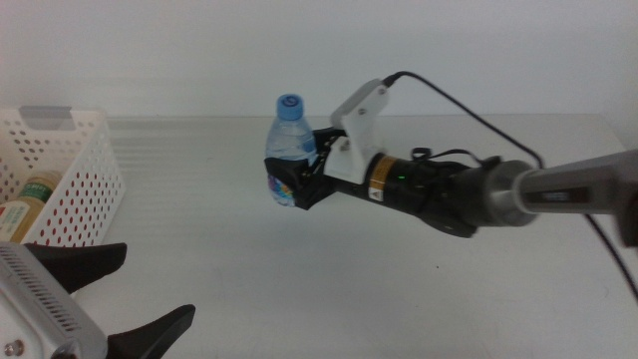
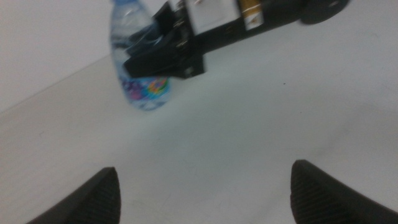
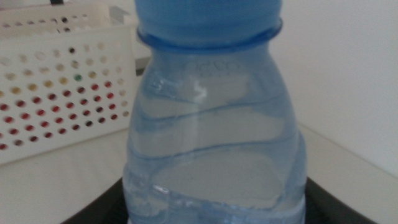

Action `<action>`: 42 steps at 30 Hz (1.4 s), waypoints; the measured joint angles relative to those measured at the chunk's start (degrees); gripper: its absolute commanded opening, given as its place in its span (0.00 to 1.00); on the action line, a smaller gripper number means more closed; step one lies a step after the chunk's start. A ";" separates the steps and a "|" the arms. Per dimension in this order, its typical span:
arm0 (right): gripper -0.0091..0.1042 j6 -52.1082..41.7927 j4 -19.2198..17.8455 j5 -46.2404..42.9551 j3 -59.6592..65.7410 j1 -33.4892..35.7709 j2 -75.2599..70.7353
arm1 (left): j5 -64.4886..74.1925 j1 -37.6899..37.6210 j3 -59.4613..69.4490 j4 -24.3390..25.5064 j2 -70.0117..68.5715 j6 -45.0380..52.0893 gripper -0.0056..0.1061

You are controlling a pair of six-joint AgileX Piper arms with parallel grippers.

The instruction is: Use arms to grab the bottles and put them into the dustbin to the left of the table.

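Water bottle (image 1: 290,150) is held up right of the dustbin (image 1: 75,170).

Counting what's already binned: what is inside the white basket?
Through the dustbin rim, the yellow-liquid bottle lies inside; red shows through the wall holes, its source unclear. The right gripper holds the water bottle outside.

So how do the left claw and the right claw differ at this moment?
The right claw is shut on the water bottle over the middle of the table; the left claw is open and holds nothing. The right claw reaches in from the right side, while the left claw is raised high at the near edge, beside the dustbin. Both have dark jaws.
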 measured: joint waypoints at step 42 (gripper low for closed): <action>0.75 1.49 -0.08 8.14 22.63 1.77 -19.15 | 0.00 0.00 0.00 0.00 0.00 0.00 0.86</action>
